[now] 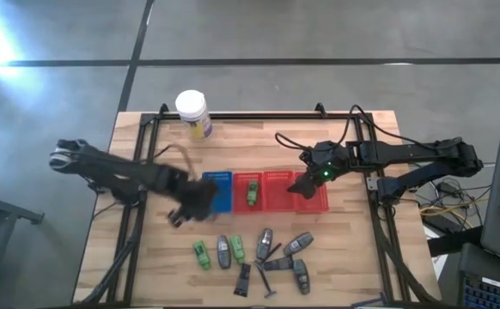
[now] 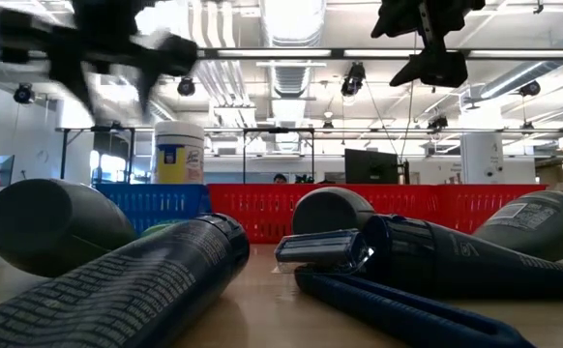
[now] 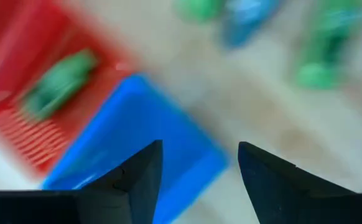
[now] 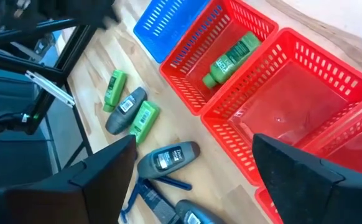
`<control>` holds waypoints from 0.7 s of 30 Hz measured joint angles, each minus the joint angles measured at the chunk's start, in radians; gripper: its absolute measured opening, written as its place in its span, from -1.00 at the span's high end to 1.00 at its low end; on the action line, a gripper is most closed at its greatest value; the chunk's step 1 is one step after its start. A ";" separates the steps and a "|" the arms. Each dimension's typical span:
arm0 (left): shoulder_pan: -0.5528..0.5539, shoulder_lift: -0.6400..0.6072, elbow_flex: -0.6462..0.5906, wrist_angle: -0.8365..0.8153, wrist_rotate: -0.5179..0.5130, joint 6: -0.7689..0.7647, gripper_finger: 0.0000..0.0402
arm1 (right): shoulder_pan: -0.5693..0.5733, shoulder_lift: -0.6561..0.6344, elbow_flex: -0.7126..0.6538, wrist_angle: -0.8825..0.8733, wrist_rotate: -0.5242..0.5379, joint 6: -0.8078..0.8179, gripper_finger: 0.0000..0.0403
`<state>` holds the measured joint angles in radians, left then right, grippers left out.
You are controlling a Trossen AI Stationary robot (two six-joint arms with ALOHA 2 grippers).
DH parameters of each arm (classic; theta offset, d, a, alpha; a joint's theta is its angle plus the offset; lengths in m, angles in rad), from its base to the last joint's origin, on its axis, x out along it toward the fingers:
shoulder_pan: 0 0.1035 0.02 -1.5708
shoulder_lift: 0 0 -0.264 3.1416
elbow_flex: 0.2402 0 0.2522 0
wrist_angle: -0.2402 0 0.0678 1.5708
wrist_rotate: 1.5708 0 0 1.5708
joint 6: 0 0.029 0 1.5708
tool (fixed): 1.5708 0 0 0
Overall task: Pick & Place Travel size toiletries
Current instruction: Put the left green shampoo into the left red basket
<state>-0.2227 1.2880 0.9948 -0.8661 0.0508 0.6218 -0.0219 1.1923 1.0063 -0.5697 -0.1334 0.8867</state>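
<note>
Several travel size toiletries lie on the wooden table near its front edge: green bottles (image 1: 201, 254), grey tubes (image 1: 265, 245) and thin black pieces (image 1: 243, 279). One more green bottle (image 4: 231, 59) lies inside a red basket (image 1: 250, 178). My left gripper (image 3: 199, 149) is open and has nothing in it. It hangs blurred over the near left corner of the blue basket (image 3: 137, 124), also seen from above (image 1: 185, 209). My right gripper (image 4: 194, 142) is open too, and hovers above the red baskets on the right (image 1: 314, 196).
A blue basket (image 1: 222, 193) and three red baskets stand side by side across the table's middle. A big white jar with a yellow label (image 1: 192, 112) stands at the far edge. Bare wood lies left of the blue basket and near the table's right edge.
</note>
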 joint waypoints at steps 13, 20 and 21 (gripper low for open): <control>-0.350 0.011 -0.286 0.443 -0.001 -0.367 -0.06 | 0.000 0.000 -0.001 0.006 -0.001 0.001 -0.72; -0.348 0.077 -0.262 0.466 -0.068 -0.428 -0.15 | 0.000 0.000 -0.001 0.005 -0.003 0.030 -0.70; -0.348 0.085 -0.253 0.467 -0.061 -0.436 -0.18 | 0.000 0.000 -0.001 0.005 -0.003 0.030 -0.69</control>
<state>-0.5712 1.3731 0.7415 -0.3993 -0.0105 0.1860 -0.0219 1.1927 1.0058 -0.5648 -0.1363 0.9165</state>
